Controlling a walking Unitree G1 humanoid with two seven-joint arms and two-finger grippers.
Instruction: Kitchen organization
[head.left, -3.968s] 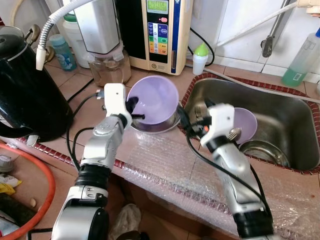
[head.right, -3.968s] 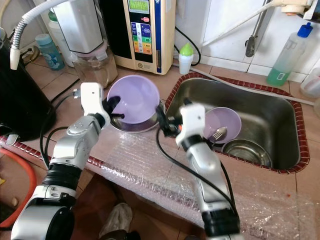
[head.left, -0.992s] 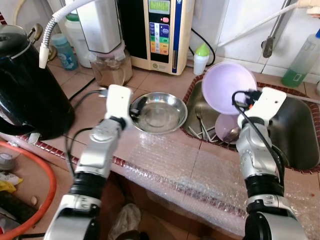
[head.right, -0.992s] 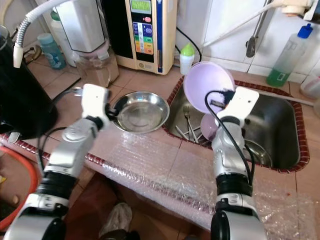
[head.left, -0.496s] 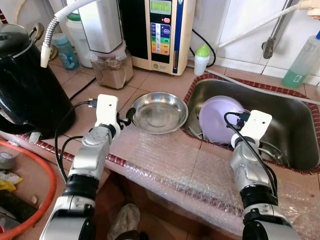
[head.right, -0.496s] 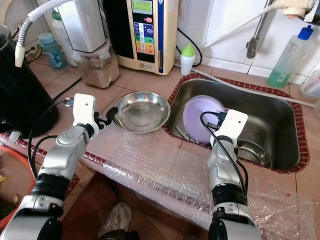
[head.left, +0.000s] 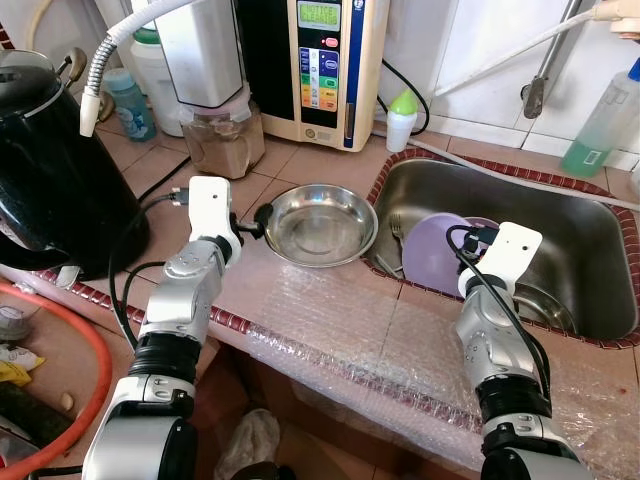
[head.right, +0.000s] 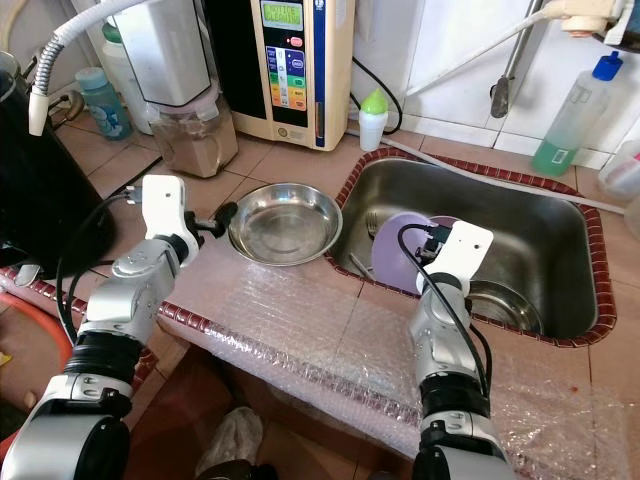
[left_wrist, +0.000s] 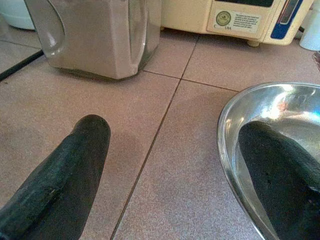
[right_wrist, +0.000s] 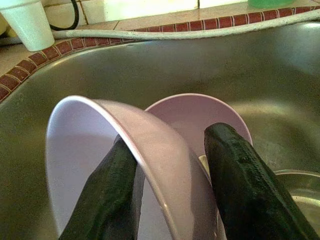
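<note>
A large lilac bowl (head.left: 432, 250) stands tilted on edge inside the steel sink (head.left: 560, 215). My right gripper (right_wrist: 172, 140) is open around its rim, one finger inside and one outside. Behind it lies a smaller lilac bowl (right_wrist: 192, 115), beside a steel bowl (head.right: 505, 305) on the sink floor. On the tiled counter left of the sink sits a shallow steel bowl (head.left: 322, 222). My left gripper (left_wrist: 175, 130) is open at that bowl's left edge, straddling the rim with one finger over the inside and one over the tiles, holding nothing.
A black kettle (head.left: 50, 180) stands at the left. A blender jar (head.left: 215, 140), a water purifier (head.left: 325, 60) and a small green-capped bottle (head.left: 400, 118) line the back. A green soap bottle (head.left: 600, 120) stands behind the sink. Bubble wrap (head.left: 400, 350) covers the counter's front edge.
The large lilac bowl passed from my left gripper above the steel bowl to my right gripper, which carried it over and lowered it into the sink. My left gripper stayed near the steel bowl's rim.
</note>
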